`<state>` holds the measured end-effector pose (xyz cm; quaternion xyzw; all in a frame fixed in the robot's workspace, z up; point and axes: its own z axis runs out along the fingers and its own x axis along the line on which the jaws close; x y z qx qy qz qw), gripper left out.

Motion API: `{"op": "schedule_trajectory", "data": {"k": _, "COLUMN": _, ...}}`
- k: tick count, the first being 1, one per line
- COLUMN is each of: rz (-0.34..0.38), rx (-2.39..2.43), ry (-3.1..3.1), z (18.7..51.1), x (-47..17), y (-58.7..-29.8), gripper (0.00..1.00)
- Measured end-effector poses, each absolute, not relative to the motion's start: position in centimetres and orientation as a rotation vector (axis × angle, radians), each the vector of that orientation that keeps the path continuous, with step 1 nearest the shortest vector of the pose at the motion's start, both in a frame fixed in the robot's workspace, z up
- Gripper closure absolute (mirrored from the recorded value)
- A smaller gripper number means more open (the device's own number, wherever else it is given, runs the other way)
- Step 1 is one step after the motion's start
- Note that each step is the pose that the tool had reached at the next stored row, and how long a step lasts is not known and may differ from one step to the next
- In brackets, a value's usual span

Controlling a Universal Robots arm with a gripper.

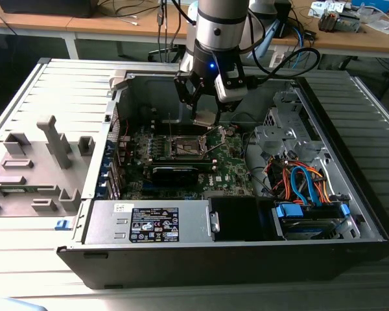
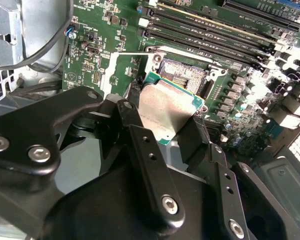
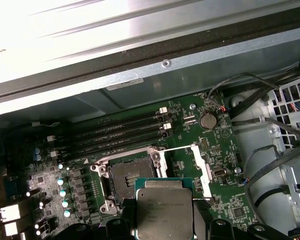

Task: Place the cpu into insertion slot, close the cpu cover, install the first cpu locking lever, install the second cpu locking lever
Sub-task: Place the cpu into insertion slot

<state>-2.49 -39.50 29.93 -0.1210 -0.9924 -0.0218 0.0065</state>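
Note:
My gripper (image 1: 205, 115) hangs inside the open computer case, shut on the cpu (image 1: 205, 118) by two opposite edges. In both wrist views the cpu (image 2: 166, 106) (image 3: 162, 212) is a silver-grey square with a green rim, held level between the black fingers (image 2: 191, 137). It sits above and slightly off the insertion slot (image 2: 184, 75) (image 3: 125, 179), not touching it. The slot's contact field lies bare. The cpu cover (image 3: 201, 167) (image 2: 121, 70) is swung open beside the slot. A thin lever (image 1: 170, 131) stands up at the socket.
Black memory slots (image 3: 120, 131) run along one side of the socket. A black memory module (image 1: 175, 173) lies in front of it, the power supply (image 1: 149, 223) nearer still. Cable bundles (image 1: 301, 181) and drive bays fill the exterior view's right. The case walls (image 1: 97, 139) enclose the board.

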Motion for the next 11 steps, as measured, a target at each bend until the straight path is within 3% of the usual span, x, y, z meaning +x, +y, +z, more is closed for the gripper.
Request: {"op": "schedule_trajectory", "data": {"k": 11, "rz": -0.068, "rx": -0.39, "ry": -3.104, "z": 29.82, "x": -2.49, "y": -39.5, "gripper": 0.45}}
